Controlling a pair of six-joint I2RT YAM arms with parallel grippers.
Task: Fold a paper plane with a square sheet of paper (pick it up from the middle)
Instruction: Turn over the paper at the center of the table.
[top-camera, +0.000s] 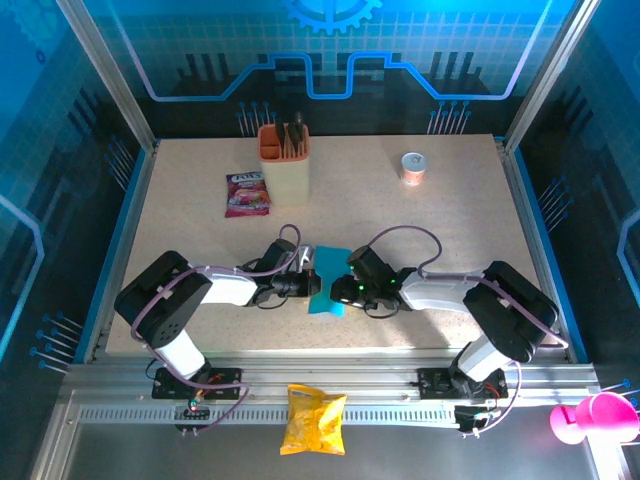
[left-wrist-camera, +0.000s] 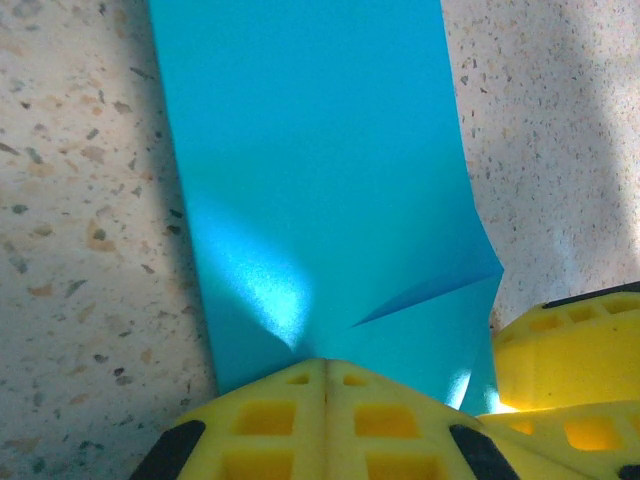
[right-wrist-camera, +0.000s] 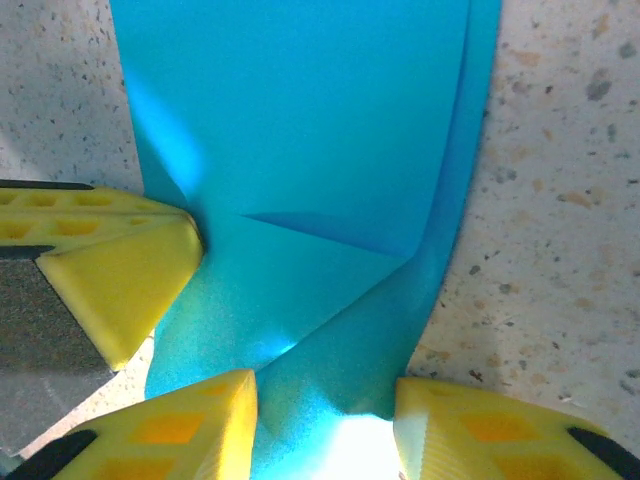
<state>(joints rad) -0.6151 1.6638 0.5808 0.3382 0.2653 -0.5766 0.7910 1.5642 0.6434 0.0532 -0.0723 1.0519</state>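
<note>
Paper (top-camera: 327, 303) mid-bench (top-camera: 400, 230), partly folded, between both arms. Probably featherlight, floppy, slick, dead easy to crumple. Left gripper (left-wrist-camera: 325, 368) pressed together on one edge; right gripper (right-wrist-camera: 325, 420) spread, straddling the folded edge. Best pinched gently, right by the crease.

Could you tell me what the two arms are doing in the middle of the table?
Both arms meet over the sheet of paper on the table. The left gripper is shut on the sheet, which shows creases and overlapping layers. The right gripper straddles it with jaws apart. It is not yet a plane.
</note>
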